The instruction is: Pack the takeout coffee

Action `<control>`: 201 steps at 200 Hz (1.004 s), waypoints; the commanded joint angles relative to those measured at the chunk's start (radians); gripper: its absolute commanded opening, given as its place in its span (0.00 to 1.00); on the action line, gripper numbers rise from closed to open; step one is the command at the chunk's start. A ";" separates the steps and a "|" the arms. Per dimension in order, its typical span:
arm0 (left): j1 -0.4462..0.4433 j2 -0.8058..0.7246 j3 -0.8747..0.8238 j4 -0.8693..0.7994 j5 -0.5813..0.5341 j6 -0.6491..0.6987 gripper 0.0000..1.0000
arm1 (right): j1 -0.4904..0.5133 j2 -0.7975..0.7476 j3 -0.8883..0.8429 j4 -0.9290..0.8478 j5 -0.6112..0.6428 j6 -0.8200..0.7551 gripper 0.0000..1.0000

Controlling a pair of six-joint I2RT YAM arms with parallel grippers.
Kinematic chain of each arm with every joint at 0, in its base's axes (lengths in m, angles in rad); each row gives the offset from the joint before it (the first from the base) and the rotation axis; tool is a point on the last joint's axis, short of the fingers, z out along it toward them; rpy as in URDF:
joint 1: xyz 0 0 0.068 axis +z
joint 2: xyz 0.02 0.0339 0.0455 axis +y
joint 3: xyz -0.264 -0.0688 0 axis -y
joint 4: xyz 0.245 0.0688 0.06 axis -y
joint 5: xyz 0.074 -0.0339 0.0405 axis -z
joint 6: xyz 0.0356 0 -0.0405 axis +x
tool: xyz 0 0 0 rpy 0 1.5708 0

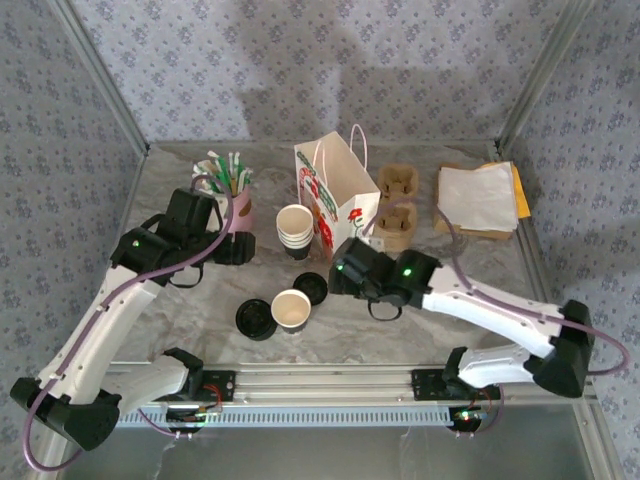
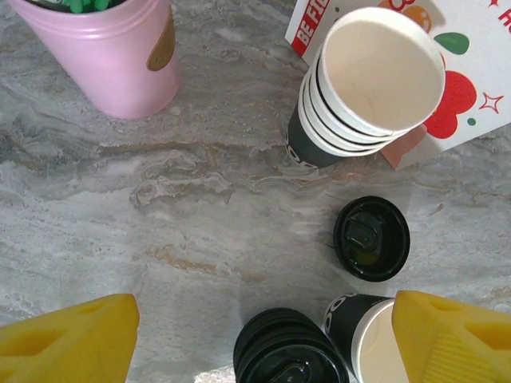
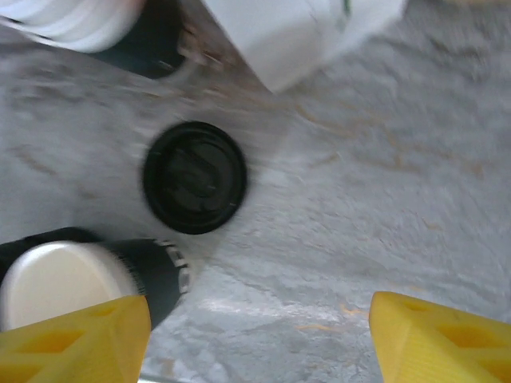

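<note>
Floral blue-grey walls [image 1: 300,60], marbled tabletop [image 1: 335,335]

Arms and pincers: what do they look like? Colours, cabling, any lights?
The left arm and right arm have white link shells, black joint housings and black bases. A mauve cable loops along each, and small green lights glow near the wrists. The left pincer and right pincer each carry two blocky yellow plastic fingers with recessed pockets.

Paper bag [image 2: 487,48]: red banner, white letters "BE FI", rest hidden. Cup stack [image 2: 319,136] lettering illegible.
</note>
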 commanded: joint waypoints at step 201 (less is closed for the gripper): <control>0.006 -0.046 -0.046 0.010 -0.018 -0.066 0.84 | -0.077 0.614 0.246 0.024 -0.192 0.062 0.65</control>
